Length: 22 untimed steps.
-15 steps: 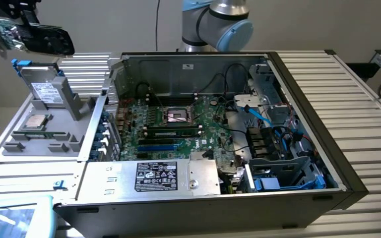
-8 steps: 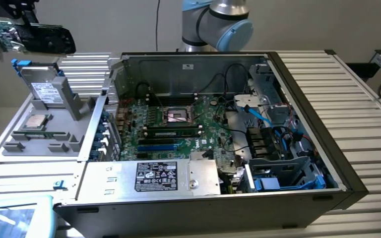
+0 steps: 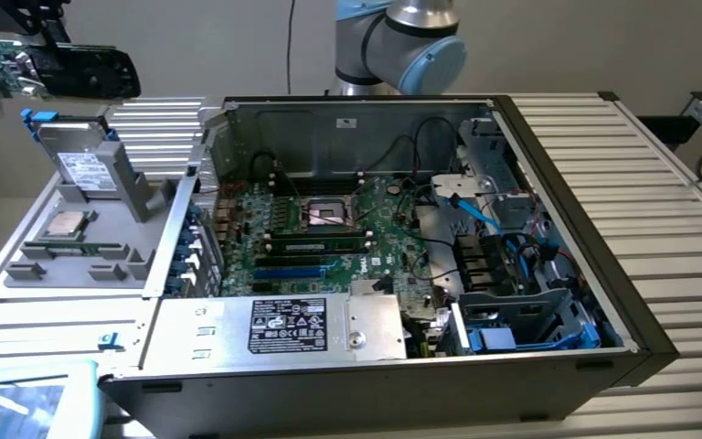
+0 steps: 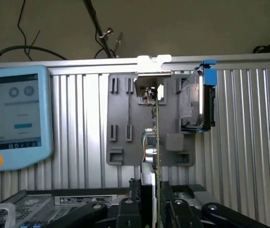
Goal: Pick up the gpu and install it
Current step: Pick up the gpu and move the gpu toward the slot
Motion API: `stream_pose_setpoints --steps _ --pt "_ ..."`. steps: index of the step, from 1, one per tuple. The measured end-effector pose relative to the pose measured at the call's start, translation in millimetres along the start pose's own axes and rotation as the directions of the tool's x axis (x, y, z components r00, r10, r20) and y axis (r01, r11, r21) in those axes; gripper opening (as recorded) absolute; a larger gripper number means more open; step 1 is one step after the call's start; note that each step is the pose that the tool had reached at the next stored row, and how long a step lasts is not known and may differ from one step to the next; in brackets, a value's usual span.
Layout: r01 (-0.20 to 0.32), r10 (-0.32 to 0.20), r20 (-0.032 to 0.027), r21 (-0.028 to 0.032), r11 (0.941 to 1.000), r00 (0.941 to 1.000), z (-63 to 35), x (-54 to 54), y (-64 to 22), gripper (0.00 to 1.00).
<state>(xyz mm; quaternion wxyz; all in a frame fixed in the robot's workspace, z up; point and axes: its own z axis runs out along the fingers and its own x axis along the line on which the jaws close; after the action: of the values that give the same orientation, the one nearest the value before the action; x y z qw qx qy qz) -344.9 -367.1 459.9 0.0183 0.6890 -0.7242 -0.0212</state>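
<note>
The small flat card with a green circuit board and a black cooler, the gpu [image 3: 69,71], is held aloft by the end effector [image 3: 44,35]. Its dark fingers [image 4: 134,209] are closed partway on the card's two faces (the card is seen edge-on in the wrist view). The card is held above the grey plastic parts holder [image 3: 120,197], where a silver hard drive with a blue bracket [image 3: 83,163] stands upright. The open black computer case [image 3: 388,393], its green motherboard [image 3: 326,247] exposed, is set on the ribbed aluminium bench [image 3: 643,155], well apart from the card.
</note>
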Motion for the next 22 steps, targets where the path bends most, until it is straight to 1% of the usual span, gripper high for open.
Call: stream_pose_setpoints --steps 2,5,6,7,8,10,13,17,22 --pt "0.009 -0.009 -0.0004 0.0007 1.0000 1.0000 0.1 0.0 0.0 0.27" --pt "0.010 -0.010 -0.0005 0.0008 0.9999 0.9999 0.0 0.0 0.0 0.27" --pt "0.010 -0.010 -0.0007 0.0016 0.9999 0.9999 0.0 0.0 0.0 0.27" --pt "0.010 -0.010 -0.0006 0.0047 0.9999 0.9999 -0.1 -0.1 -0.4 0.27" --pt "0.010 -0.010 -0.0004 0.0093 0.9999 0.9999 -0.2 -0.2 -2.0 0.27" --pt "0.011 -0.011 -0.0001 0.0172 0.9998 0.9999 -0.4 -0.4 -7.5 0.27" --pt "0.011 -0.011 0.0003 0.0267 0.9996 0.9999 -0.9 -0.8 -16.4 0.27" --pt "0.011 -0.011 0.0007 0.0367 0.9993 0.9999 -1.5 -1.4 -28.9 0.27" --pt "0.012 -0.012 0.0010 0.0459 0.9989 0.9999 -2.4 -2.0 -45.4 0.27"
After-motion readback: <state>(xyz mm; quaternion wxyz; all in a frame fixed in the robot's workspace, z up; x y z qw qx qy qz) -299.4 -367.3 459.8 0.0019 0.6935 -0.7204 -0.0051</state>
